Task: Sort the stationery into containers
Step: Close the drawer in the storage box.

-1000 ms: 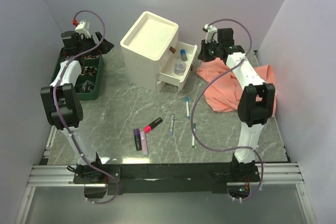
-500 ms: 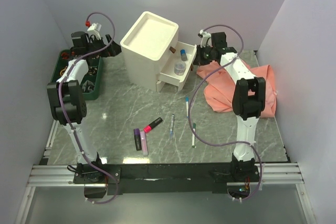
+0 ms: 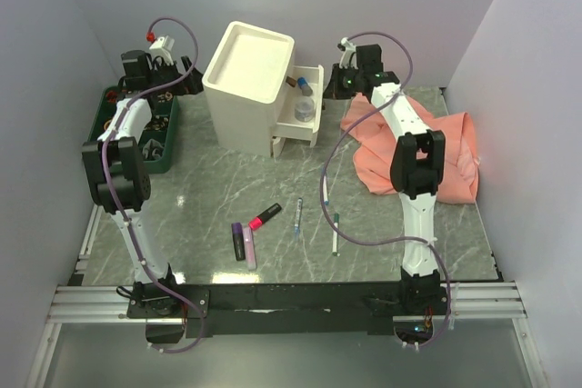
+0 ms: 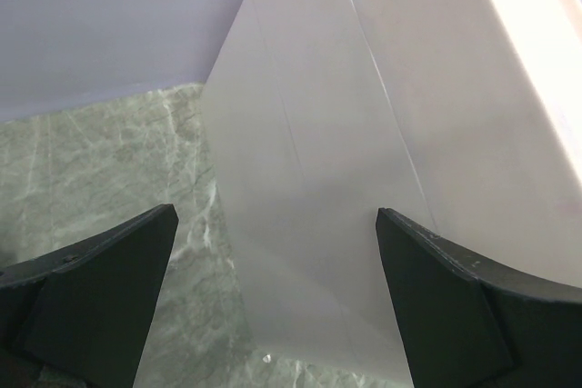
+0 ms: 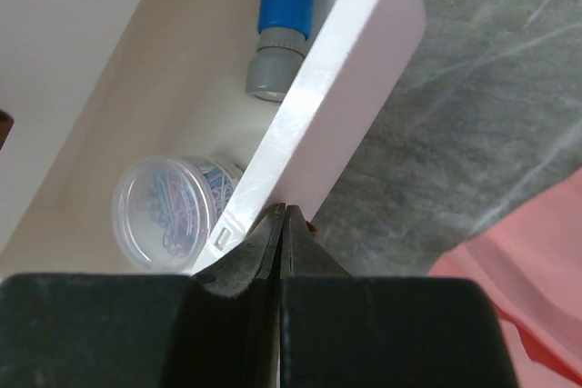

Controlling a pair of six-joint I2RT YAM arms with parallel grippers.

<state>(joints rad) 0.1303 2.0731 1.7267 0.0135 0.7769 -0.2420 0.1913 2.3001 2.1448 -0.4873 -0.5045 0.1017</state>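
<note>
Though closed — right gripper (image 5: 282, 217) at drawer (image 5: 355, 79)

Nothing legible anywhere: the cabinet (image 3: 238, 120), the highlighters (image 3: 239, 243) and the pens (image 3: 335, 235) show no readable text or number.

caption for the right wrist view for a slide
Shut right pincer at the front of the open drawer, clear clip tub and blue-capped tube inside

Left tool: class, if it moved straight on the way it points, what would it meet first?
Probably the plain side wall of the cream-white cabinet, filling the view between the jaws of the open left tool; distance is unclear.
</note>
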